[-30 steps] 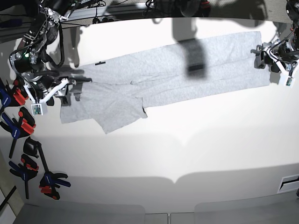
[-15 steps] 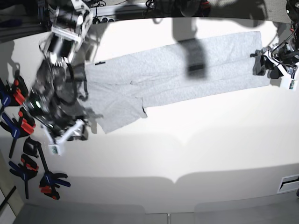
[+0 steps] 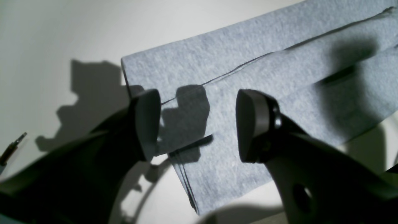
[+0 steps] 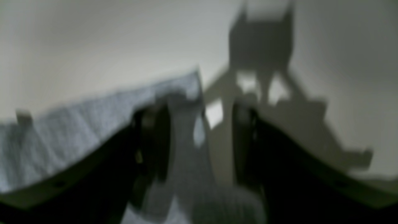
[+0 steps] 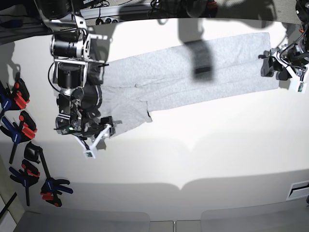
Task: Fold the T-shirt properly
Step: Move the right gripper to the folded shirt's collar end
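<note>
The light grey T-shirt (image 5: 183, 77) lies plain side up in a long folded band from the far right toward the left, with a sleeve flap (image 5: 123, 113) at its left end. My left gripper (image 5: 266, 65) is open at the shirt's right end. In the left wrist view the left gripper (image 3: 199, 130) straddles the layered hem corner of the T-shirt (image 3: 248, 71). My right gripper (image 5: 107, 128) is at the sleeve flap's lower corner. In the blurred right wrist view the right gripper (image 4: 199, 146) is open, with a corner of the T-shirt (image 4: 62, 133) between the fingers.
Several blue, black and red clamps (image 5: 19, 130) lie along the table's left edge, more of them (image 5: 48, 186) nearer the front. A dark shadow (image 5: 200, 58) falls across the shirt. A vent slot (image 5: 299, 189) sits at the front right edge.
The right arm has swung from the shirt's left edge down toward the front, and now sits at the sleeve flap's lower corner. The left arm has hardly moved.
</note>
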Controlling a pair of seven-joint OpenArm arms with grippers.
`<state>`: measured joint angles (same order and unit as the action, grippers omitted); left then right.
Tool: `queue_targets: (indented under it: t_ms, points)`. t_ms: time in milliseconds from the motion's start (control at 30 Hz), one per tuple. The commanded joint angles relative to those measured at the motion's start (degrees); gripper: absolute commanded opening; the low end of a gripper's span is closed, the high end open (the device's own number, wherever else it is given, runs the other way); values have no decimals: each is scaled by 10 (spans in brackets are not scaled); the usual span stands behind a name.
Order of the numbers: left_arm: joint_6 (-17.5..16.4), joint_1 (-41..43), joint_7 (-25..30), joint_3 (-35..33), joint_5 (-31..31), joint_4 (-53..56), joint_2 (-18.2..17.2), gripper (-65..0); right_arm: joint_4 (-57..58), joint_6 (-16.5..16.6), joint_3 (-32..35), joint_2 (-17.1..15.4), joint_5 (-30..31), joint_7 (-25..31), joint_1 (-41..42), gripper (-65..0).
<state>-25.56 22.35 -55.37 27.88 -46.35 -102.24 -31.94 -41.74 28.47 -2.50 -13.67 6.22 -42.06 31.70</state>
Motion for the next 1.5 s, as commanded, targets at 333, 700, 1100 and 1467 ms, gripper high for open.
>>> queue_targets:
  t_ms: [333,700,1100,1467]
  points:
    - [-2,-3,8,6,-7,-9,-11,-295,3,2,27,-2,27,-43,6,-650]
    - [-2,-3,-2,6,-7,-9,12,-295,-188,76,27,-2,108,-138,-32,-650]
    - [-2,-3,-3,6,-7,-9,29,-295,-604,115,6,-5,109,-175,-318,-650]
    - [-2,-3,-2,6,-7,-9,29,-295,-766,115,-168,-9,118,-155,-550,-650]
